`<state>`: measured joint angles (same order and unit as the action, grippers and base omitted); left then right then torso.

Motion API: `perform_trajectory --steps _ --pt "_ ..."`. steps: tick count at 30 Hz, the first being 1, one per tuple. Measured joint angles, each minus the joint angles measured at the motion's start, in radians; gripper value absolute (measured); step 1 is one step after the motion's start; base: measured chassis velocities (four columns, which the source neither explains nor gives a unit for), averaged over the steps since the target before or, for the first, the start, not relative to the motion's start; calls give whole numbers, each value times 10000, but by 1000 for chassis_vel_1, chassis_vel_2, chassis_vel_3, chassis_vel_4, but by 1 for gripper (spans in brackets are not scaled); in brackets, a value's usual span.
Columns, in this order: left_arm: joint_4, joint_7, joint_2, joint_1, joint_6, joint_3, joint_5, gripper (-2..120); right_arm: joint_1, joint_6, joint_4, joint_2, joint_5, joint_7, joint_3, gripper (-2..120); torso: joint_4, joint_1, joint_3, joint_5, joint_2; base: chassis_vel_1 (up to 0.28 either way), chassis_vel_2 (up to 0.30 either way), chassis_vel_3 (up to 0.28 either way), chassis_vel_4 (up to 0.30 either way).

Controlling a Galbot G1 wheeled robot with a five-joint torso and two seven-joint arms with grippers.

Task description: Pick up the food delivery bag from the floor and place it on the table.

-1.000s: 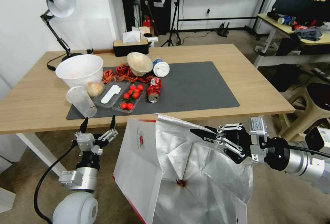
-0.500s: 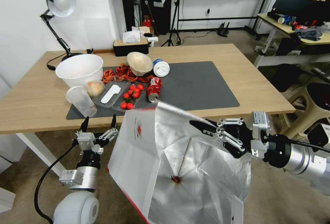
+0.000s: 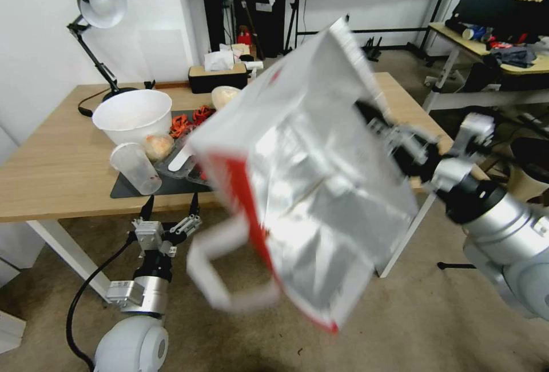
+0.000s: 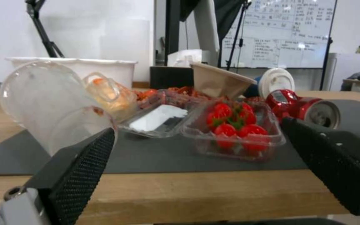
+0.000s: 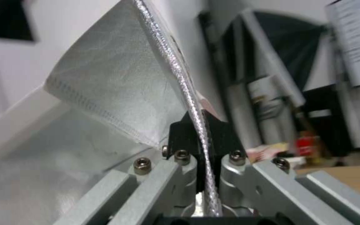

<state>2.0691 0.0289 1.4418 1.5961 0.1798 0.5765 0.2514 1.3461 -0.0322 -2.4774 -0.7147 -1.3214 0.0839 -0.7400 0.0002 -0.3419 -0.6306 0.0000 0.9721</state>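
We can read no text anywhere. The whiteboard [image 4: 286, 32] behind the tabletop carries rows of handwriting, too small and faint for us to make out; the crushed red can [image 4: 303, 106] shows no legible brand.

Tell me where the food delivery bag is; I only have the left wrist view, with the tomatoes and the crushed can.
Observer: The food delivery bag hangs tilted in the air, in front of the table in the head view, clear of the floor.
Operator: Confirm what holds it.
Observer: The right end effector is shut on the bag's foil-lined rim; the right wrist view shows the rim pinched between its fingers.
Operator: Place my left arm against the bag.
Observer: The left end effector is open and low at the table's near edge, to the left of the bag and not touching it.
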Motion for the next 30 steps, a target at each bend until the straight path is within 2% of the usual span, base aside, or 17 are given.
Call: perform_trajectory --steps 1,10,21,30 --pt "-35 14 -27 -31 1 -22 -2 100 -63 139 -3 -68 -41 555 -35 0 -3 1 0 0 0 0 0 0 0" --pt "-181 102 -195 -227 -6 -250 -24 100 -217 743 398 -642 -245 2250 -94 0 -3 3 4 0 -4 0 0 0 0" --pt "-263 180 -252 -282 -25 -363 -133 100 -605 985 1655 -1784 -772 1715 167 0 -2 5 6 1 -9 0 0 0 0" --pt "-264 221 -158 -265 -45 -472 -257 100 -831 964 2900 -1810 -626 1527 223 0 -2 6 7 1 -11 0 0 0 0"
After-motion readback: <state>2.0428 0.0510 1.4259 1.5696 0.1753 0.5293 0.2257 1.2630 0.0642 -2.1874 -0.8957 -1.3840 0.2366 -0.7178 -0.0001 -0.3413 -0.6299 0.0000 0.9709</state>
